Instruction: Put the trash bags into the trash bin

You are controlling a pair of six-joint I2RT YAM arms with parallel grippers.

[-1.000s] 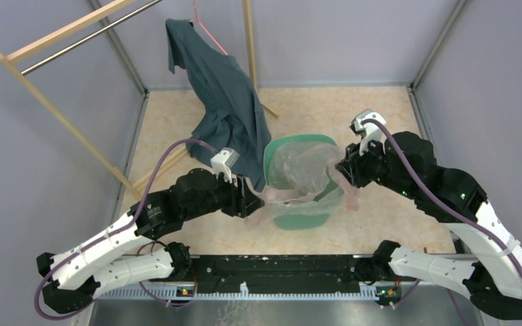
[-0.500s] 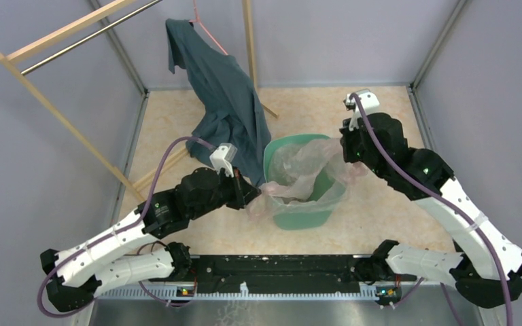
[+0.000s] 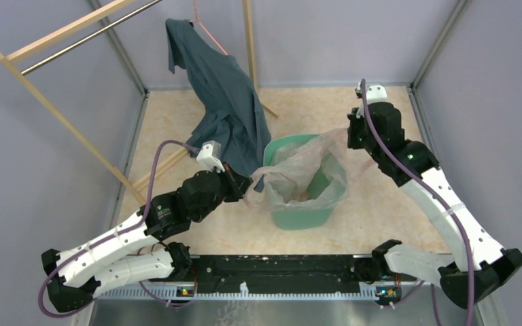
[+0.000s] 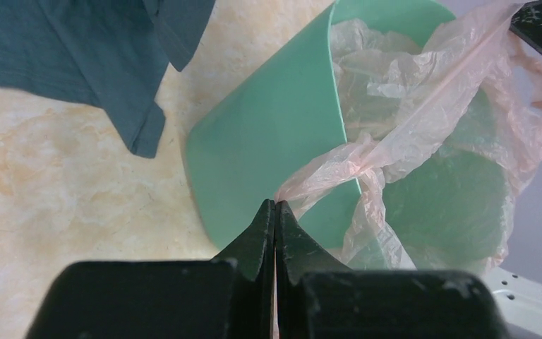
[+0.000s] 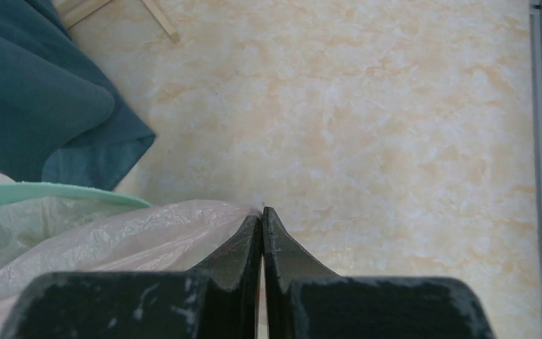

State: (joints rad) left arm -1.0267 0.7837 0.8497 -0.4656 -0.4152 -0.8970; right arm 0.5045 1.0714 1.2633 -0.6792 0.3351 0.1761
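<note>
The trash bag (image 3: 306, 166), thin wrinkled pale pink film, is stretched over the mouth of the teal-green trash bin (image 3: 302, 219), with part of it sagging inside. My left gripper (image 3: 247, 191) is shut on the bag's left end, just outside the bin's left rim. In the left wrist view, the left gripper (image 4: 275, 205) pinches a twisted strand of the bag (image 4: 409, 106) in front of the bin's outer wall (image 4: 268, 141). My right gripper (image 3: 351, 138) is shut on the bag's far right edge. The right gripper (image 5: 262, 210) holds the bag (image 5: 113, 240) beyond the bin rim (image 5: 42, 189).
A dark blue-grey shirt (image 3: 224, 102) hangs from a wooden rack (image 3: 61, 115) at the back left, its hem reaching the floor close to the bin's far left side. Grey walls enclose the marbled floor (image 3: 326, 109) on three sides.
Both grippers have shut on the bag. The left drew back to the left, and the right swung down and away to the back, pulling the film taut across the bin.
</note>
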